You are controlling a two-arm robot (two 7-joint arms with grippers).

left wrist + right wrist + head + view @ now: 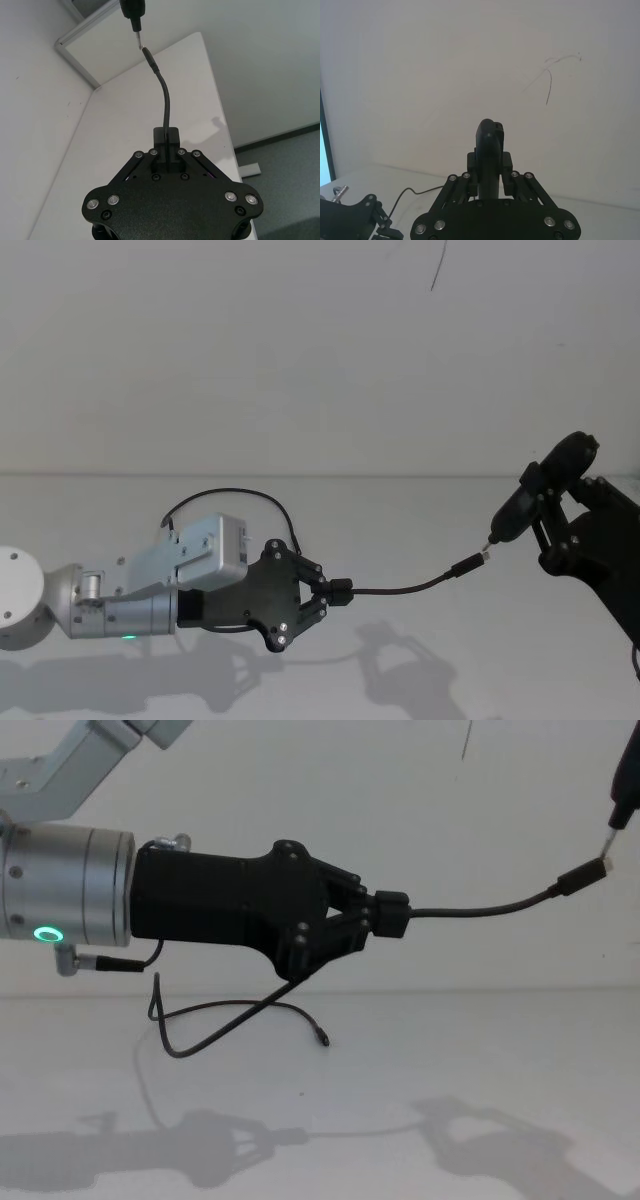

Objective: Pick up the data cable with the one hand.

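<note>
My left gripper (335, 592), black with a silver wrist and a green ring, hovers over the white table and is shut on the cord of the data cable (410, 589). The cord arcs through the air to the right and ends in a silver-tipped plug (470, 566). That tip sits right at the thin metal point of a black tool (545, 490), touching or nearly so. My right gripper (540, 510) is shut on this tool at the right edge. In the left wrist view the cable (165, 102) rises from the left gripper (166, 145) toward the tool.
A thin black cord (230, 1020) loops behind and below the left gripper (380, 915), near a short lead with a silver plug (100, 963) at the wrist. The white table (420, 680) stands against a plain wall, and its side edge (235, 150) drops to a grey floor.
</note>
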